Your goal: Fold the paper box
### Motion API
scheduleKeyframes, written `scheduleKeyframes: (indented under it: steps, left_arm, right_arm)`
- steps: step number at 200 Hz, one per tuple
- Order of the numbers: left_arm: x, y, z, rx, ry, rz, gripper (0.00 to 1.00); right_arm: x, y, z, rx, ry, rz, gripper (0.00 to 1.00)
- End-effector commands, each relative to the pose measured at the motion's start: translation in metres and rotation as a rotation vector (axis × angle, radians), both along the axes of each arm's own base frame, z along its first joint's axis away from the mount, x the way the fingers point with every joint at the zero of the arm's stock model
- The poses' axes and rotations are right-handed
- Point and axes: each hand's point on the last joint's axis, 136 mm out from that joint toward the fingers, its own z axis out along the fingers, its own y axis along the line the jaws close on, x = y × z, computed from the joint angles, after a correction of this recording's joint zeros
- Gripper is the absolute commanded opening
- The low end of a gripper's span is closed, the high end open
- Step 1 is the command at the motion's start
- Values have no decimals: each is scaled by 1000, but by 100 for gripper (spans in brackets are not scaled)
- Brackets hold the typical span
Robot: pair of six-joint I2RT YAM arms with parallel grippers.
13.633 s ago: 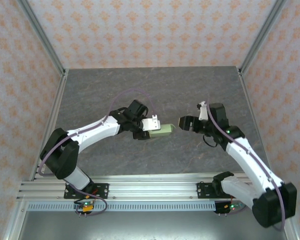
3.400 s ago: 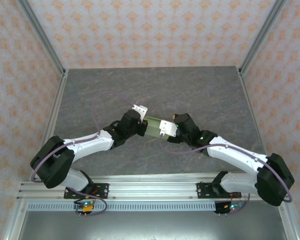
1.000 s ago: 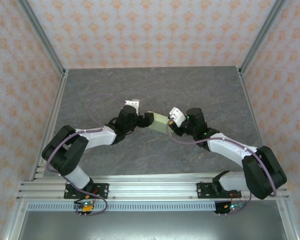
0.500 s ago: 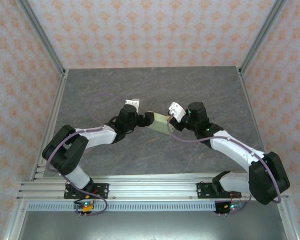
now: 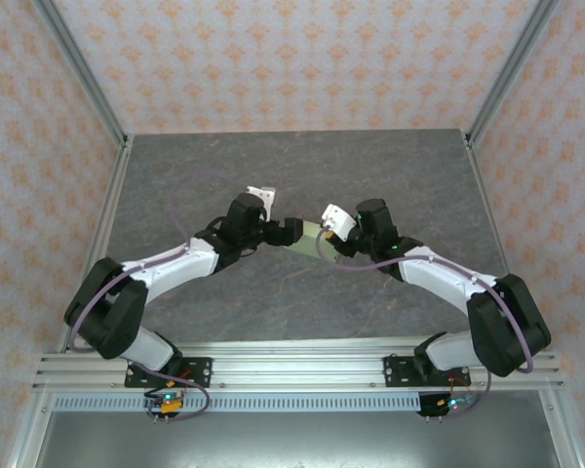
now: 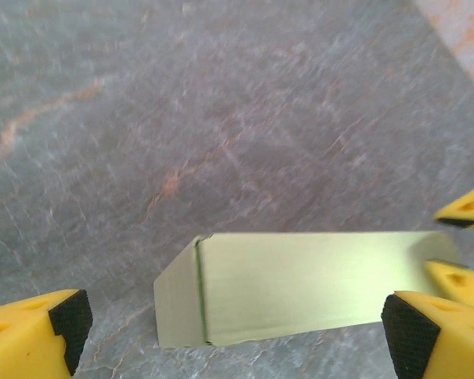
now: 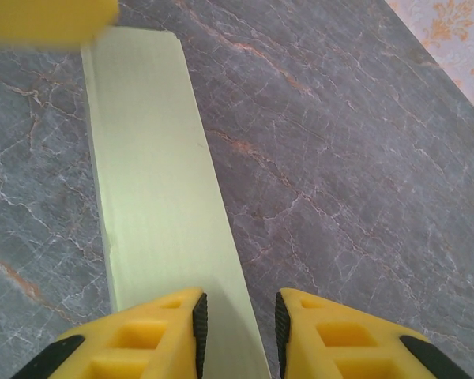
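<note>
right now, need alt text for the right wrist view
A pale yellow-green folded card box, beneath the right gripper's yellow fingers at the bottom, stretches up to a blurred yellow finger at top left, over a grey marbled table.

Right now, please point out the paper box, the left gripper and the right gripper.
paper box (image 6: 300, 280), left wrist view: middle of its broad pale face.
left gripper (image 6: 241, 325), left wrist view: midway between its open fingertips.
right gripper (image 7: 238, 320), right wrist view: midway between its fingertips.

Pale yellow-green paper box (image 6: 300, 284), grey veined table (image 5: 390, 175), peach-patterned walls (image 5: 292, 58)
</note>
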Motion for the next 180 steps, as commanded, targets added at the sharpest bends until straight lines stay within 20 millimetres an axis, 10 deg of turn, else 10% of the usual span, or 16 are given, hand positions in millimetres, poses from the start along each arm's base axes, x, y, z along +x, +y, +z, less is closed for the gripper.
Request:
scheduleKeyframes:
  steps: [1,108,180]
  left_arm:
    - [-1,4,31,34,-65,-20,98]
    - [12,33,-86,211,117,94,97]
    - [4,32,-76,166,108,86,97]
  right_arm:
    - [-17,-21,-45,-145,127,-21,31]
    - [-19,-17,-35,-108,140,-20,32]
    - [-30,25,30,143,129,130,69]
